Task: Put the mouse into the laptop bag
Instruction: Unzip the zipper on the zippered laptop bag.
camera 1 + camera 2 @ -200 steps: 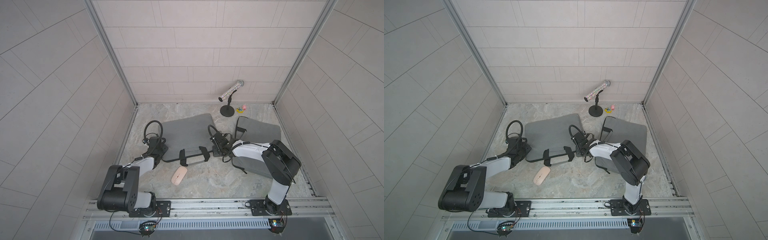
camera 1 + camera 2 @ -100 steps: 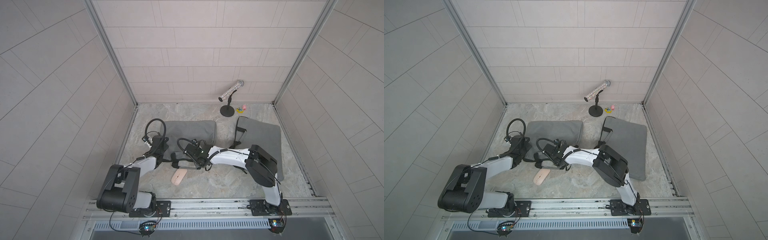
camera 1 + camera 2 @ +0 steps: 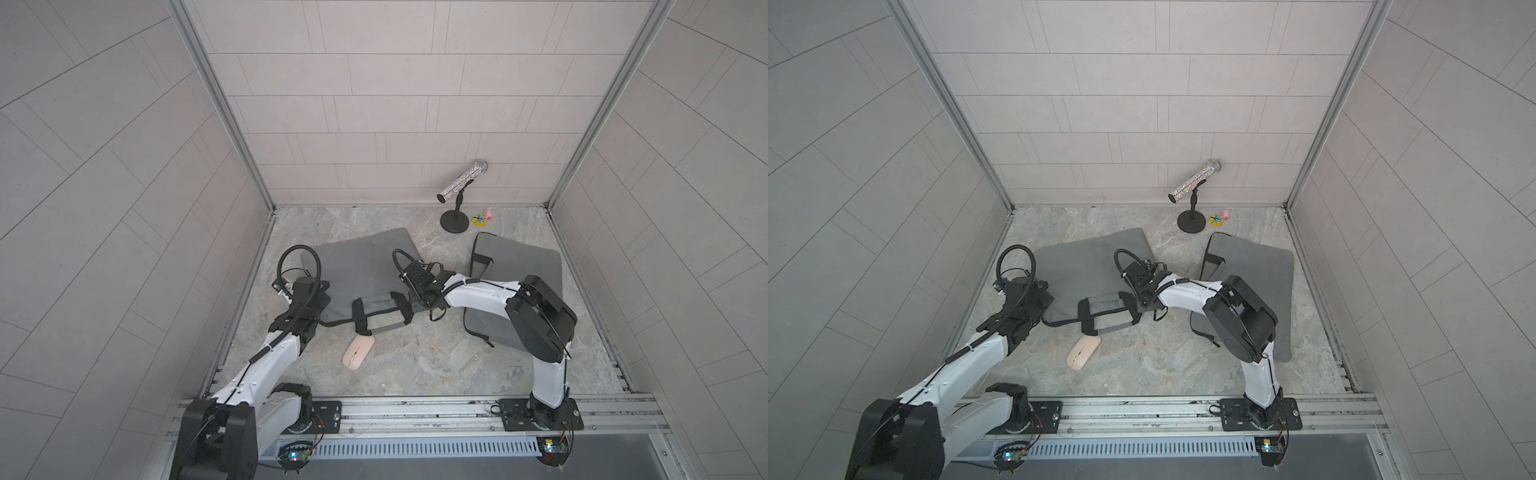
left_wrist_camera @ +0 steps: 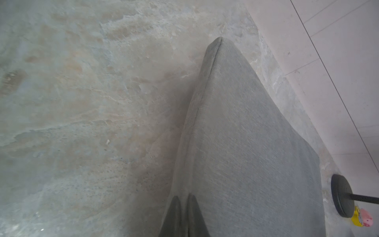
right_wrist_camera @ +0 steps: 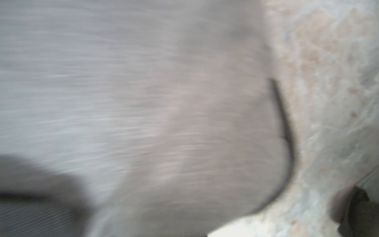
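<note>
With left gripper (image 4: 183, 202) pinching the bag (image 3: 357, 266) and right gripper (image 3: 429, 300) shut (on what, dunno), spread the mouth gently for the mouse (image 3: 358, 351).

We see two arms (image 3: 266, 361) built of white tubular links (image 3: 478, 297) and boxy black joints (image 3: 540, 324), a black corrugated cable loop (image 3: 300, 247) at each wrist, and black screwed base plates (image 3: 509, 415) on a silver rail (image 3: 415, 409).

The mouse (image 3: 358, 352) (pale pink, smooth, right way up) lies flat on the stone floor (image 3: 415, 361), outside the laptop bag (image 3: 361, 262) and just beside its black-strapped handles (image 3: 380, 312). The bag, soft grey fabric, lies flat, handle edge toward the mouse.
</note>
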{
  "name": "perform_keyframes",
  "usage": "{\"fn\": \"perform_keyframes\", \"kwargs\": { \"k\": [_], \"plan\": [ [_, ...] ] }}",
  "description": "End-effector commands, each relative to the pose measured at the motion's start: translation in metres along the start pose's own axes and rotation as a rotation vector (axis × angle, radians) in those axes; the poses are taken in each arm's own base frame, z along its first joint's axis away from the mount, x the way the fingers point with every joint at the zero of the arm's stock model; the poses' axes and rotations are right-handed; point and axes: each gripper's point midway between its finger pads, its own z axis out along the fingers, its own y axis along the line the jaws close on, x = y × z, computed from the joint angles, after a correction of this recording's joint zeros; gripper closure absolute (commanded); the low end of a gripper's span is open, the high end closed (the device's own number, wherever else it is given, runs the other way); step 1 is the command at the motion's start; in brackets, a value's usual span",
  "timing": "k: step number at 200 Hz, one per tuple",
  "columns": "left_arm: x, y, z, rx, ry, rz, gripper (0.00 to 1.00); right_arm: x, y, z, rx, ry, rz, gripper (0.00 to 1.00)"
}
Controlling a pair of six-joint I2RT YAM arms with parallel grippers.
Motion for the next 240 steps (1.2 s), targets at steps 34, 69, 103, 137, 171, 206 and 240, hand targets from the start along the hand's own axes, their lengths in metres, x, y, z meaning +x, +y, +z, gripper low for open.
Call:
{"fn": "perform_keyframes", "kwargs": {
  "k": [34,69,103,137,171,206,240],
  "plan": [
    [0.009,0.023,0.012,-0.043,0.091,-0.079,1.0,-0.044,-0.012,0.006,-0.02,-0.041,-0.001,1.0],
    [0.02,0.005,0.016,0.049,0.158,-0.082,1.0,-0.028,0.023,0.0,-0.067,-0.013,-0.092,1.0],
    [0.025,0.005,0.02,0.052,0.177,-0.09,1.0,-0.001,0.052,0.005,-0.122,0.045,-0.137,1.0],
    [0.026,0.006,0.022,0.049,0.177,-0.091,1.0,0.015,0.085,-0.013,-0.193,0.041,-0.199,1.0],
    [0.025,0.007,0.022,0.049,0.175,-0.092,1.0,0.018,0.097,-0.033,-0.223,0.015,-0.22,1.0],
    [0.025,0.003,0.022,0.065,0.177,-0.094,1.0,0.019,0.112,-0.049,-0.287,-0.003,-0.213,1.0],
    [0.026,-0.001,0.024,0.084,0.185,-0.095,1.0,0.035,0.148,-0.063,-0.316,-0.008,-0.299,1.0]
  ]
}}
